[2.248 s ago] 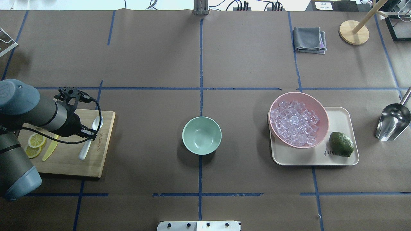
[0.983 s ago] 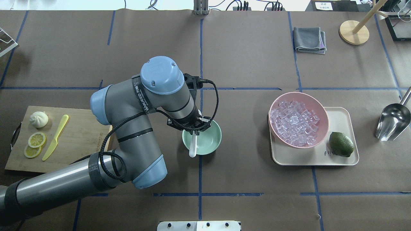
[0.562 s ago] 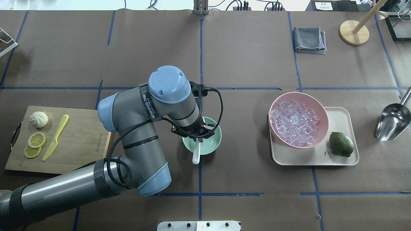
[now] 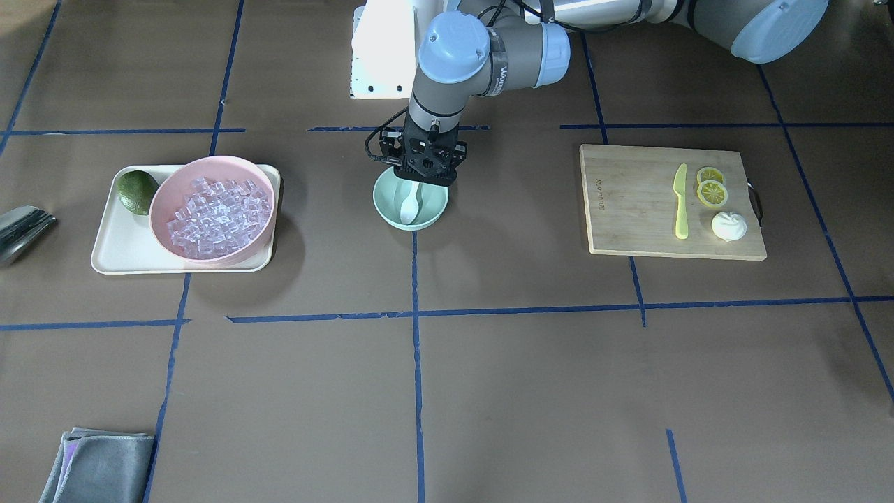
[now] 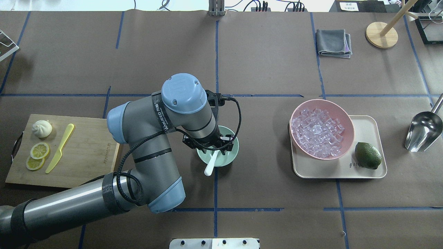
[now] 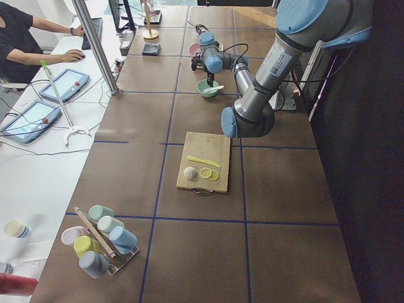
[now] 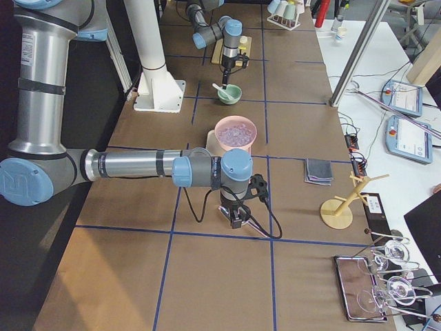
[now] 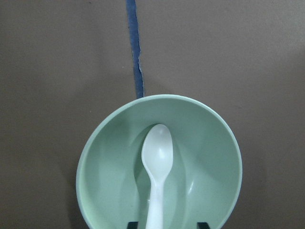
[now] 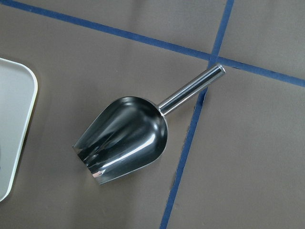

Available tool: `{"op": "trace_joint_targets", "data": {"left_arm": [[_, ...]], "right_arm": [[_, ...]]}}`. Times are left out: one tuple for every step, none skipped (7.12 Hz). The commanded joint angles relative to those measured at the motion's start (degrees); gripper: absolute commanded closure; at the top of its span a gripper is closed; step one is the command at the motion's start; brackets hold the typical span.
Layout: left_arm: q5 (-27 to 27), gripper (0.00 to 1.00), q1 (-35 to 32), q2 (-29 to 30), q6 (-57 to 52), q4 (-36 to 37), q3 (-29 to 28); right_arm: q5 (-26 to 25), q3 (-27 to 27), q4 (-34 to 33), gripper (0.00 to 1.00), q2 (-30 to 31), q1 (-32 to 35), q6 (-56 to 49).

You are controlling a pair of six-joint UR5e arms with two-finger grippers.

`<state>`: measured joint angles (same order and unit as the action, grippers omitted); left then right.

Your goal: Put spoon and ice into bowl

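Observation:
The white spoon [image 8: 157,157] lies in the mint-green bowl [image 8: 209,157], scoop on the bottom, handle leaning out over the rim [image 5: 208,169]. My left gripper [image 5: 213,147] hovers just over the bowl [image 5: 232,154]. It is open, its fingertips [image 8: 203,224] well apart on either side of the handle. The ice [image 5: 317,133] is heaped in the pink bowl [image 5: 347,119] on the right. My right gripper [image 7: 236,219] shows only in the exterior right view, and it is wide open. Its wrist camera looks down on a metal scoop [image 9: 124,138].
The pink bowl and an avocado [image 5: 367,155] sit on a cream tray [image 5: 367,126]. The metal scoop [image 5: 424,131] lies right of it. A cutting board [image 5: 86,162] at the left holds a yellow-green knife [image 5: 59,148], lemon slices and a bun. A grey cloth [image 5: 333,42] lies far right.
My left arm carried the spoon from the cutting board to the mint bowl. In the last half second the spoon's handle tipped to the left and it now rests in the bowl.

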<state>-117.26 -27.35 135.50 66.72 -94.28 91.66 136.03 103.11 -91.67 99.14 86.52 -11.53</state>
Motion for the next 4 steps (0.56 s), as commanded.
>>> {"op": "trace_joint_targets", "data": {"left_arm": [[0.0, 0.18, -0.6, -0.1, 0.2, -1.4, 0.6], [0.0, 0.17, -3.1, -0.8, 0.3, -1.8, 1.8], [-0.1, 0.16, -5.3, -4.8, 0.1, -1.8, 5.1], [-0.7, 0.16, -9.3, -9.8, -1.8, -2.0, 7.6]], "right_arm": [[3.1, 2.1, 0.1, 0.0, -0.2, -2.1, 7.2], [3.5, 6.0, 0.2, 0.0, -0.2, -5.8, 16.4], [3.2, 9.8, 0.7, 0.0, -1.0, -9.9, 25.9], [2.6, 10.3, 6.9, 0.0, -2.4, -14.3, 38.5]]}}
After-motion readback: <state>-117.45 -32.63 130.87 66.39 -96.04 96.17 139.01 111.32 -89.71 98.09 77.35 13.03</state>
